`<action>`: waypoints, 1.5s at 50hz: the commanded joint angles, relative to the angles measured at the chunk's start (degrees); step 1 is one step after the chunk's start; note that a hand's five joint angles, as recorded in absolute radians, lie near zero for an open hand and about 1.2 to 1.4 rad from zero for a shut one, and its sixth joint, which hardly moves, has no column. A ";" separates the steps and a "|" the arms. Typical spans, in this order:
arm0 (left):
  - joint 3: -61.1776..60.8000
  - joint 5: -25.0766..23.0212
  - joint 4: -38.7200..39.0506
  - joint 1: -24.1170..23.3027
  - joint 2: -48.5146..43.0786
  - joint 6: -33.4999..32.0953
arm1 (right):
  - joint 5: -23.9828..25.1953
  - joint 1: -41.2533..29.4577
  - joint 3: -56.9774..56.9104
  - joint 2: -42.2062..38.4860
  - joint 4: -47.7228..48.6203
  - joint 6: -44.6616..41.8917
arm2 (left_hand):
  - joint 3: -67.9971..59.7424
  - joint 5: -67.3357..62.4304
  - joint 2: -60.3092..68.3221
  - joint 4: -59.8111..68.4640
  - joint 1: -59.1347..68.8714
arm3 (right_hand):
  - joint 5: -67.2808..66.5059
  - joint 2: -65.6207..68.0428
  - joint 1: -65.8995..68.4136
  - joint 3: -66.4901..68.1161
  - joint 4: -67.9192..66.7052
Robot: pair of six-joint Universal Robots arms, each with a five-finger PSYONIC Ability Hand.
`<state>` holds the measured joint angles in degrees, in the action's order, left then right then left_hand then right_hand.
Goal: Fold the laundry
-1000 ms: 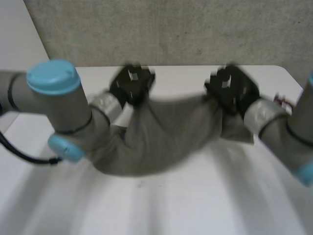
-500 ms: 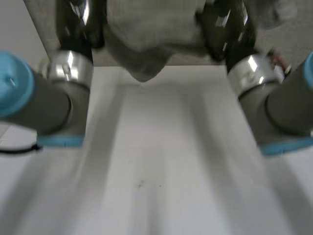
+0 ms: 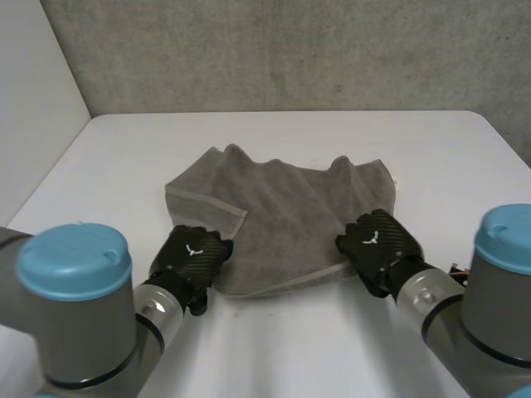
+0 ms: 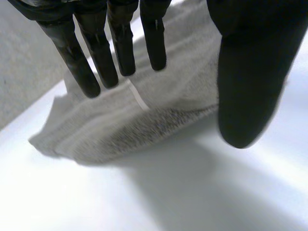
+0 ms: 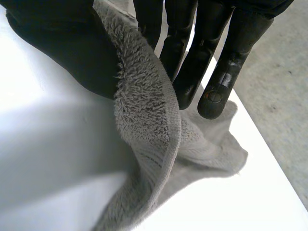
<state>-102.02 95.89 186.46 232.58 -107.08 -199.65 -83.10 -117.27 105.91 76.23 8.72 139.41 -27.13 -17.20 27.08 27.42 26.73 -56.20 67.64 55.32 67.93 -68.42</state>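
Observation:
A grey towel [image 3: 290, 215] lies rumpled and loosely spread on the middle of the white table [image 3: 116, 157]. My left hand [image 3: 192, 253] hovers at the towel's near left corner. In the left wrist view its fingers [image 4: 96, 57] are straight and apart from the thumb, and the towel [image 4: 144, 120] lies on the table beneath them, not gripped. My right hand [image 3: 377, 245] is at the near right corner. There the towel's edge [image 5: 144, 120] is lifted and pinched between the thumb [image 5: 57, 53] and the fingers.
A grey wall [image 3: 290, 50] stands behind the table's far edge. My left arm [image 3: 75, 265] and right arm [image 3: 506, 240], both with blue caps, are over the near side of the table.
Both hands swung the towel up and then down toward me; it now lies spread on the table. The left hand has let go of its corner, while the right hand still holds.

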 commanded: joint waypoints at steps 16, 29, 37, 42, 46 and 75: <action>14.65 -30.83 -0.13 13.24 -6.37 -12.13 | 8.83 11.18 6.24 0.50 6.57 -0.98 | 1.44 1.51 -1.39 -1.73 -1.05 | -13.80 12.36 24.68 12.07 -11.58; 29.06 -32.87 -1.88 13.43 -21.31 -18.58 | 9.89 11.80 6.85 0.33 6.58 -3.09 | -3.59 -3.52 3.64 3.30 3.99 | -13.80 12.36 24.68 12.07 -11.58; 38.90 -33.66 -6.27 13.25 -28.96 -19.28 | 9.89 11.45 7.12 0.32 6.66 -3.09 | -7.80 -7.74 7.85 7.52 8.20 | -13.80 12.36 24.68 12.07 -11.58; 43.14 -35.24 -10.24 13.25 -32.22 -20.69 | 9.89 11.45 7.29 0.06 6.75 -3.17 | -10.16 -10.10 10.21 9.88 10.56 | -13.80 12.36 24.68 12.07 -11.58; 44.45 -36.38 -13.13 13.25 -33.80 -25.85 | 9.89 11.36 7.47 -0.46 6.93 -3.17 | -10.00 -9.93 10.05 9.71 10.40 | -13.80 12.36 24.68 12.07 -11.58; 44.89 -35.42 -16.30 13.16 -34.42 -30.88 | 9.98 11.36 7.47 -1.78 6.93 -3.18 | -29.80 -29.73 29.85 29.51 30.19 | -13.80 12.36 24.68 12.07 -11.58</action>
<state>-57.25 60.28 170.11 245.74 -141.76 -230.55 -73.13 -105.91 113.30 74.67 15.65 136.21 -39.83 -29.71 39.84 39.83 40.25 -56.20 67.64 55.32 67.93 -68.42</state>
